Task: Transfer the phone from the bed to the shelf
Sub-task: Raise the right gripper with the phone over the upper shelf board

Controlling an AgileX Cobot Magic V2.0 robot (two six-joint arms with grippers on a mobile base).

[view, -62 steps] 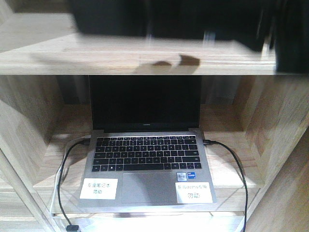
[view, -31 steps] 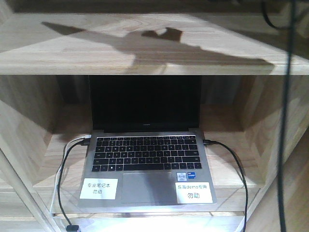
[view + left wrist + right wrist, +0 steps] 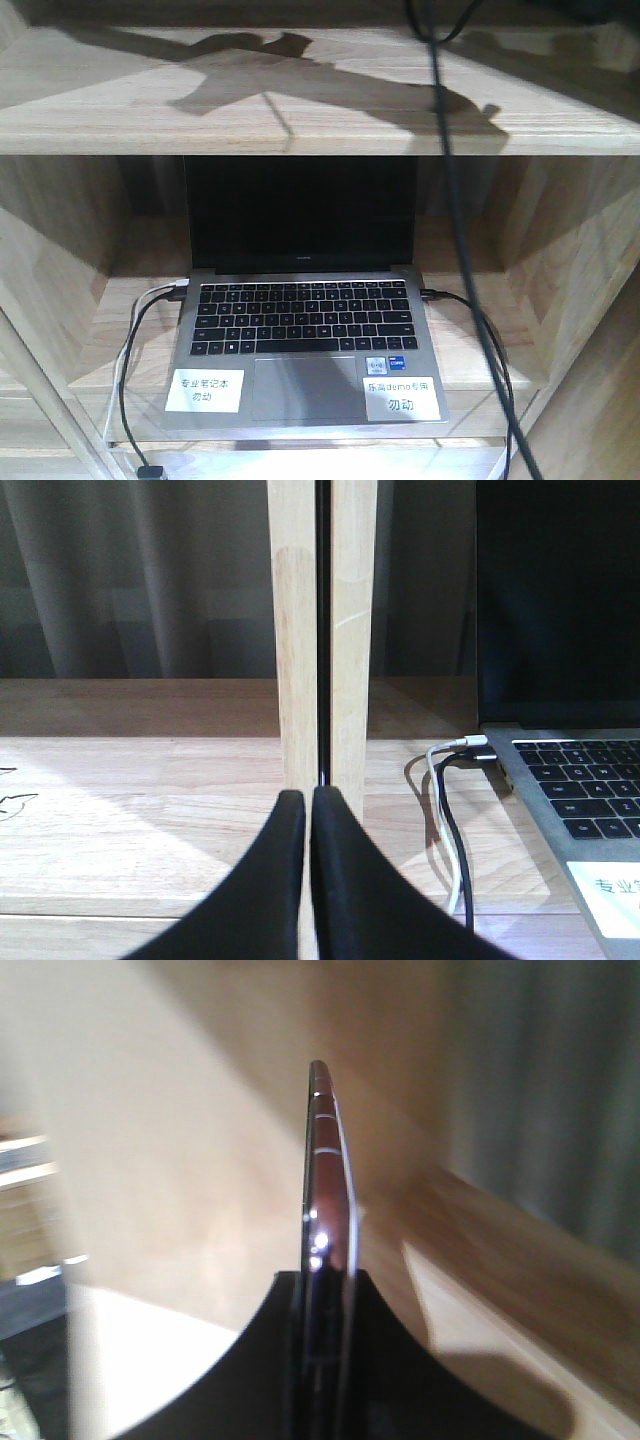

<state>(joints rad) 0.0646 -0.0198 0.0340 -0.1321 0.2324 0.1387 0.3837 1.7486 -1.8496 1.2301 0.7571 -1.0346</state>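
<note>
**Phone held edge-on by the right gripper, above pale wood**

The shelf point(image 3: 300, 110) spans the front view as a thick pale plank, its near edge bare and shadowed. In the compartment below, an open grey laptop point(image 3: 305, 340) fills the middle, with cables point(image 3: 130, 370) looping off both sides and free board left and right. The right gripper point(image 3: 322, 1290) clamps the phone point(image 3: 325, 1180), upright and edge-on. The left gripper point(image 3: 307, 810) is closed on nothing, facing a wooden divider point(image 3: 320, 630).
</note>
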